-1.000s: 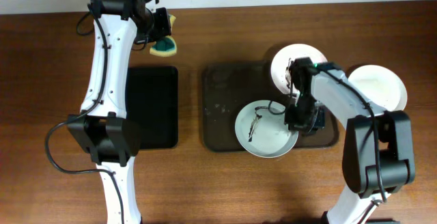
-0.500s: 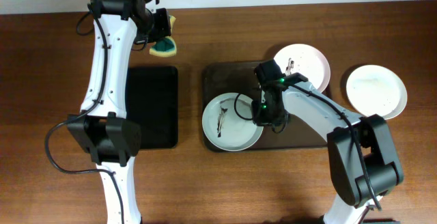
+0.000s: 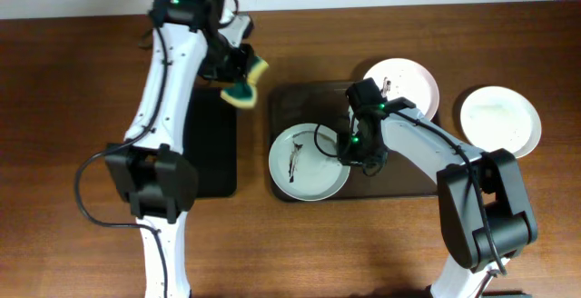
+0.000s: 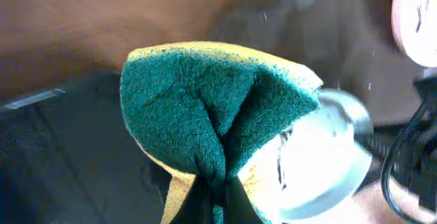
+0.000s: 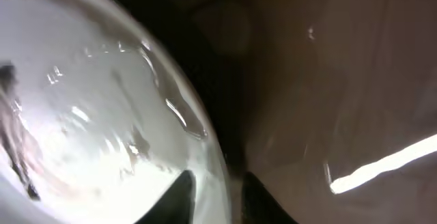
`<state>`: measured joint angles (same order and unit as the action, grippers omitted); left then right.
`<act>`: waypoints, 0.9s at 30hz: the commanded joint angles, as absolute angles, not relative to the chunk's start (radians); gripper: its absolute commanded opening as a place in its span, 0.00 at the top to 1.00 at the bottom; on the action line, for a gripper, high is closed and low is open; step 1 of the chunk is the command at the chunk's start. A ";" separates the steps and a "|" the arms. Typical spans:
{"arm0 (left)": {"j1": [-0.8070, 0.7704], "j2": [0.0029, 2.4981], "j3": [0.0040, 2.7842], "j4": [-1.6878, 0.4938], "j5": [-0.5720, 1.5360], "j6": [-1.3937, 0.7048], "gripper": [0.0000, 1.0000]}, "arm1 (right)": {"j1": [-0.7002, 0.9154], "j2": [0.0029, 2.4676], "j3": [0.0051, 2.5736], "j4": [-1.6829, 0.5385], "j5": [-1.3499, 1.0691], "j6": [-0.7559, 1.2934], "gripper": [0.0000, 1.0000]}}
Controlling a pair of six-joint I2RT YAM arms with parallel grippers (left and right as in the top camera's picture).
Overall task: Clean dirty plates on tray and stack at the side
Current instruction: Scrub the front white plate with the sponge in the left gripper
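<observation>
– Sponge (image 3: 243, 85) on the left: what grips it?
– The left gripper (image 3: 234, 65) pinches it, folded, over the far right corner of the black tray (image 3: 211, 153), just left of the tray (image 3: 289, 104).
– And the plate to wipe?
– The smeared plate (image 3: 307, 162) sits at the tray's near left corner, to the right of the sponge and closer to the robot's base. I judge the left arm the one to reach it. The streak (image 3: 295, 160) runs roughly far to near.
– The right gripper (image 3: 356, 149)?
– Its jaws are closing on that plate's right rim. A second plate (image 3: 404, 82) lies at the tray's far right corner, and a clean plate (image 3: 501, 122) on the table beyond.
– Anything unclear?
– The right arm covers the rim it is about to grip, and its wrist view is blurred. Whether the plate rests flat or tilted, I cannot tell.
</observation>
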<state>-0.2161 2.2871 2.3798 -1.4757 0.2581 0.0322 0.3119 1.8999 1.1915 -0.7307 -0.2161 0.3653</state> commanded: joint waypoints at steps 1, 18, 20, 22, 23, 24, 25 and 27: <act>-0.261 2.281 2.309 -1.459 0.293 0.070 1.00 | 0.307 1.909 1.188 -0.682 -0.202 0.383 0.85; -0.530 2.283 1.857 -1.017 0.182 -0.122 1.00 | 0.234 1.909 1.188 -0.683 -0.200 0.375 0.96; -0.545 2.283 1.808 -1.010 0.050 -0.339 1.00 | 0.213 1.910 1.177 -0.704 -0.253 0.382 0.96; -0.546 2.283 1.768 -1.002 0.019 -0.378 1.00 | 0.206 1.910 1.142 -0.697 -0.315 0.426 0.96; -0.546 2.284 1.760 -1.002 0.018 -0.377 1.00 | 0.209 1.910 1.117 -0.680 -0.341 0.445 0.96; -0.546 2.283 1.758 -1.002 0.042 -0.352 1.00 | 0.208 1.911 1.091 -0.655 -0.363 0.455 0.96; -0.546 2.283 1.758 -0.976 0.203 -0.189 1.00 | 0.202 1.910 1.089 -0.653 -0.369 0.455 0.96; -0.546 2.283 1.758 -0.940 0.537 0.147 1.00 | 0.195 1.911 1.089 -0.642 -0.374 0.454 0.96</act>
